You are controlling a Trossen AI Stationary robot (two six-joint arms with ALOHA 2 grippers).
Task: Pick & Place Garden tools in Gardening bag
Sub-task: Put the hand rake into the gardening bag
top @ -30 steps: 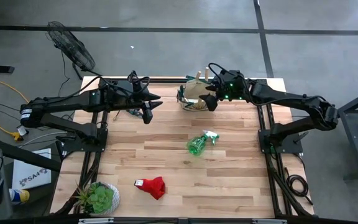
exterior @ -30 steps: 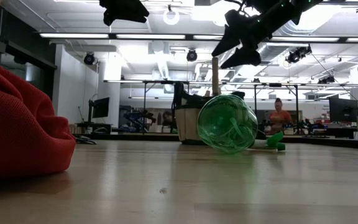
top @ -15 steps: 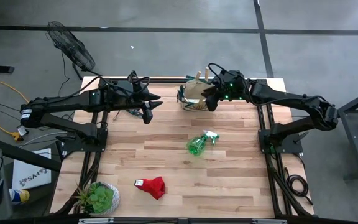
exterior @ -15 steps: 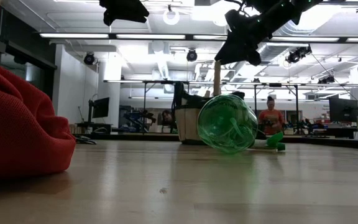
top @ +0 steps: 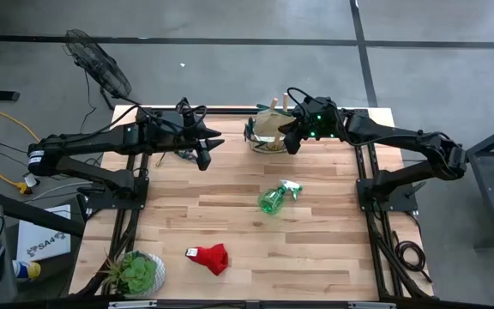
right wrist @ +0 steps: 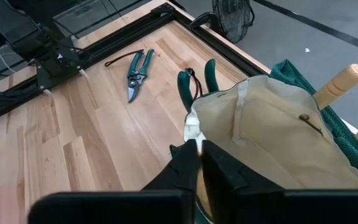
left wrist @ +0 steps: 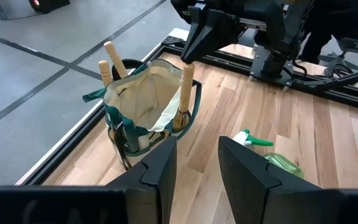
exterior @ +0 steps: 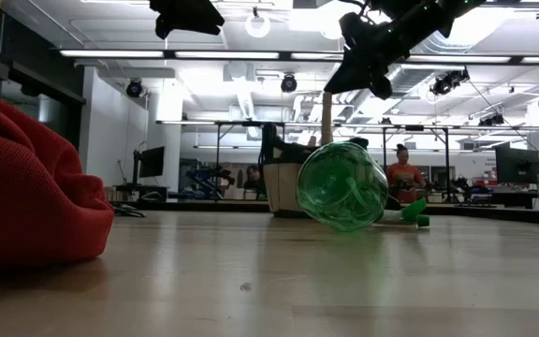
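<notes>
High view: the gardening bag (top: 268, 131) stands at the far edge of the worktop (top: 316, 249), with the right pincer (top: 292, 142) just beside its right rim, fingers together and nothing seen between them. The left pincer (top: 206, 153) hangs well apart to the left, part open and empty. The green spray bottle (top: 274, 198) lies on its side near mid-worktop; the red glove (top: 210, 257) lies nearer the front, with a potted plant (top: 135, 273) at the front left corner. Low view: the right pincer (exterior: 363, 70) sits high above the bag (exterior: 284, 183), clear of the bottle (exterior: 342, 185). Left wrist view: three wooden handles stand in the bag — one (left wrist: 184, 93) directly under the right pincer (left wrist: 194, 46). Right wrist view: the closed fingers (right wrist: 194, 163) hover at the bag's rim (right wrist: 272, 143); the pruning shears (right wrist: 137, 73) lie on the worktop beyond, well apart. Judgement: the placing at the bag appears finished and the next pick is due. To do it well the right arm should lift straight up before travelling, so it snags neither rim nor handles — then open wide over the bottle, take it across its body, and keep it low to prevent rolling.
</notes>
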